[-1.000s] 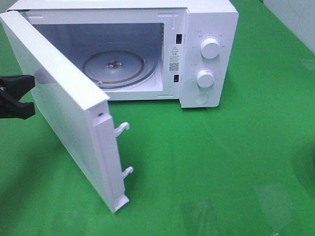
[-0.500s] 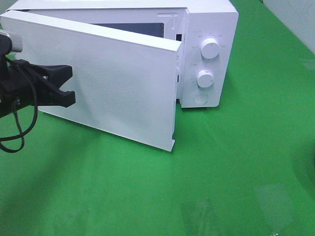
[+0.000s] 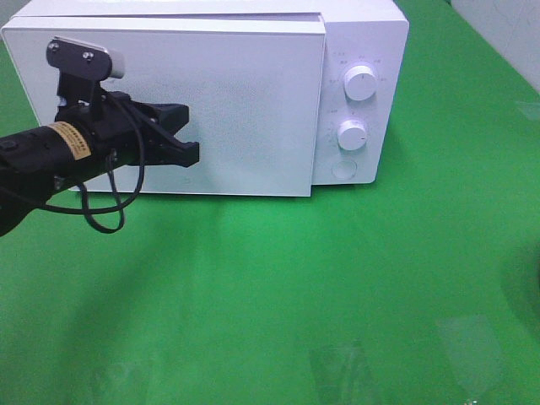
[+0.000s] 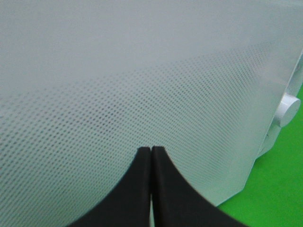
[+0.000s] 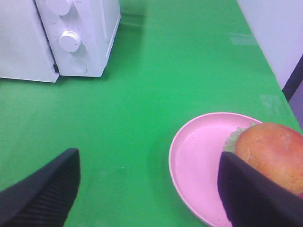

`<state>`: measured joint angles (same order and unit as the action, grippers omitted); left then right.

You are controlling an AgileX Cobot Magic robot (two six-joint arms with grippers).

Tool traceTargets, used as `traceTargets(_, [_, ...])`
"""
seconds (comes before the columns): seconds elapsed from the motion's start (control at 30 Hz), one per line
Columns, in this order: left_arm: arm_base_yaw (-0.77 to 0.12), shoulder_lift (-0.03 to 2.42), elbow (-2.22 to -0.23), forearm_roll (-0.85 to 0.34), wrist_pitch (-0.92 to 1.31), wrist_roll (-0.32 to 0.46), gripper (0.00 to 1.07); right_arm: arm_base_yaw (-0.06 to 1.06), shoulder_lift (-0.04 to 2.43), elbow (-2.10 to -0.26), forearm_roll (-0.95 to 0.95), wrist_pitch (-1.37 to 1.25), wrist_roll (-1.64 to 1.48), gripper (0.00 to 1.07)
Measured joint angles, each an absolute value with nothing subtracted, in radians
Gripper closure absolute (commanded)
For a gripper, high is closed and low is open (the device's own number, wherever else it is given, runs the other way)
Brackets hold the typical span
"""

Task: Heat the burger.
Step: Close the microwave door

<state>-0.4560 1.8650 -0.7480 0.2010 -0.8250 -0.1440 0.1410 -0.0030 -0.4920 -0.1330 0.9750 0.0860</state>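
Note:
The burger (image 5: 272, 151), golden-brown bun over green lettuce, lies on a round pink plate (image 5: 199, 161) on the green table in the right wrist view. It does not show in the exterior high view. My right gripper (image 5: 147, 156) hovers open above the table. One of its fingers (image 5: 246, 194) overlaps the burger's near edge and nothing sits between the two. The white microwave (image 3: 354, 51) stands at the back with its door (image 3: 253, 110) nearly shut. My left gripper (image 3: 192, 152) is shut, and its joined tips (image 4: 150, 151) press on the dotted door panel (image 4: 142, 71).
Two white knobs (image 3: 360, 84) (image 3: 352, 135) and a round button (image 3: 343, 170) sit on the microwave's right panel. Green cloth (image 3: 337, 295) covers the table in front. A pale wall (image 5: 279, 38) borders the table to the right of the plate.
The microwave door has swung from wide open to nearly shut. My left gripper moved rightward with it, staying shut and pressing on the door.

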Motion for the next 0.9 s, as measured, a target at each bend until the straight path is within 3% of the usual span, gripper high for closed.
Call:
traceTargets(0.23, [-0.49,1.922,-0.855,0.166,-0.774,-0.14,1.07,0.141,-0.003,-0.492,-0.133,0.975,0.086,0.32])
traceTargets(0.67, [-0.551,2.043,-1.083,0.263,-0.644,-0.133,1.07,0.141,-0.003,-0.492,-0.133,0.975,0.086,0.32])
traceTargets(0.9, [-0.586,2.065,-1.137,0.243,-0.588,-0.137,1.07,0.141,-0.003,-0.492,-0.133,0.975,0.086,0.32])
